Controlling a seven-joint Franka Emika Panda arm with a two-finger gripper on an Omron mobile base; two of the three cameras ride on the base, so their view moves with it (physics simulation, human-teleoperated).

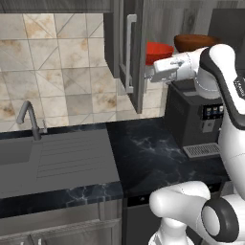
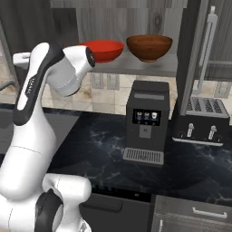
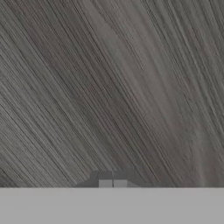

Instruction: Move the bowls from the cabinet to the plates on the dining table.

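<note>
The red bowl [image 2: 103, 49] is glossy, bright and wide; the brown bowl [image 2: 149, 46] beside it is darker, deep and wood-grained. Both stand upright on the open shelf of the cabinet [image 1: 125, 52], the red one toward the shelf's left end, the brown one just to its right, rims close but apart. The gripper [image 3: 113, 183] is pressed near the cabinet's door, wood grain right before its fingertips [image 3: 105, 183], which sit together. Below the shelf, a coffee machine [image 2: 146, 122] and a toaster [image 2: 202, 121] stand on the black worktop [image 1: 148, 155], with a sink [image 1: 48, 160] at its left end.
</note>
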